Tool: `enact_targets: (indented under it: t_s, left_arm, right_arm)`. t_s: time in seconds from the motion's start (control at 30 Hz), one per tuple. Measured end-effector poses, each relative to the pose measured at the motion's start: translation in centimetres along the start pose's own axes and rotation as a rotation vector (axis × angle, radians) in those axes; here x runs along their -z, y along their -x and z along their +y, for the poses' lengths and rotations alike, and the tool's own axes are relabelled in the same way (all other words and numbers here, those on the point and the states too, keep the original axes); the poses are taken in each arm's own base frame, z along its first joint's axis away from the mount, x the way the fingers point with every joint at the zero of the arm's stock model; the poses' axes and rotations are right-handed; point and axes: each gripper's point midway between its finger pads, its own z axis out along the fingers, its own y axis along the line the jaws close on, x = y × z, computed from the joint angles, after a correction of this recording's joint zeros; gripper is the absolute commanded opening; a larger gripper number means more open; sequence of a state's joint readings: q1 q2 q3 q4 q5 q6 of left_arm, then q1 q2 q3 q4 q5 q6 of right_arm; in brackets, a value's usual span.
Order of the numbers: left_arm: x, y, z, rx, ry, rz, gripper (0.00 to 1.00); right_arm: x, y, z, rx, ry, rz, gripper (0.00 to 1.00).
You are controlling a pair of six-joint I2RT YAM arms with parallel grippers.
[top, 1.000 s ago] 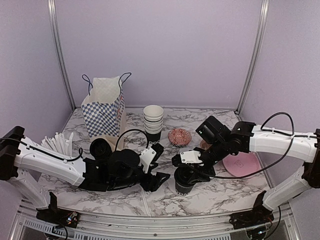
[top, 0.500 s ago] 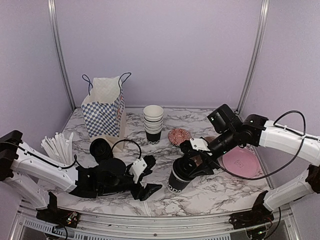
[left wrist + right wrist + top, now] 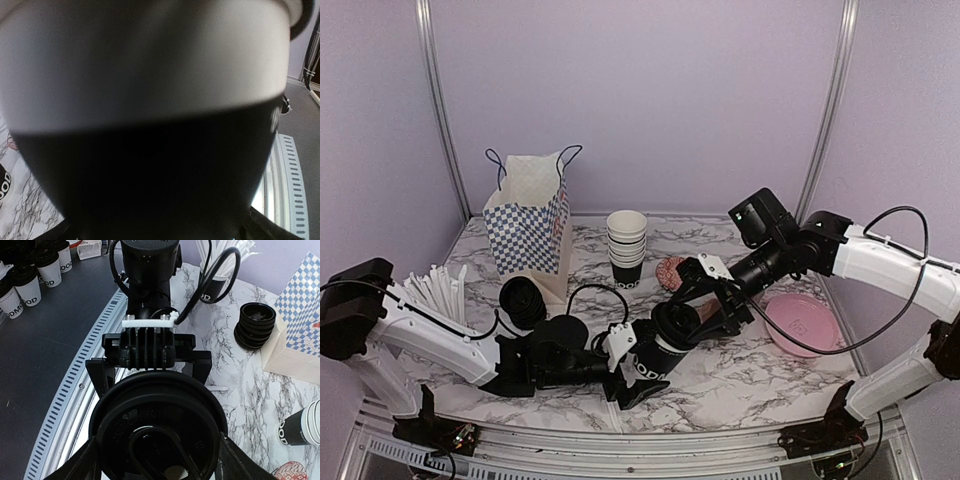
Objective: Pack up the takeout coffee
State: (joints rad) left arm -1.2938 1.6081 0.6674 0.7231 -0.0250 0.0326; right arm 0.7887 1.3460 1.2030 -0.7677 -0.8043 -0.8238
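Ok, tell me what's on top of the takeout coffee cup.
A black lid with a sip flap sits on the takeout coffee, held between the jaws of the right gripper. It covers the cup's inside, so any contents are hidden.

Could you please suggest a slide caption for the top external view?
The right gripper holds the lidded takeout coffee tilted toward the open left gripper; a checkered bag stands behind.

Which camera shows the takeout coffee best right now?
Top external: the takeout coffee shows side-on, tilted, print visible. Right wrist shows only its lid from above; left wrist is a blurred close-up.
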Motion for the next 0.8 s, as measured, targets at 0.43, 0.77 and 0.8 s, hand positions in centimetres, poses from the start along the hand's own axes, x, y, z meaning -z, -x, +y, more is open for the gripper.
enact_targets:
  t_s: [0.43, 0.77, 0.8]
  left_arm:
    - [-1.6, 1.0, -0.4, -0.037, -0.018, -0.062, 0.84]
    - [-1.5, -1.8, 0.3, -0.033, 0.027, -0.036, 0.8]
    - [-1.4, -2.1, 0.4, -0.033, 0.031, -0.035, 0.79]
  right_arm:
    - [-0.1, -0.6, 0.6, -0.017, 0.025, 0.015, 0.52]
    - [-1.3, -3.3, 0.6, 0.006, 0.029, 0.077, 0.53]
    - [-1.4, -3.5, 0.5, 0.009, 0.03, 0.083, 0.53]
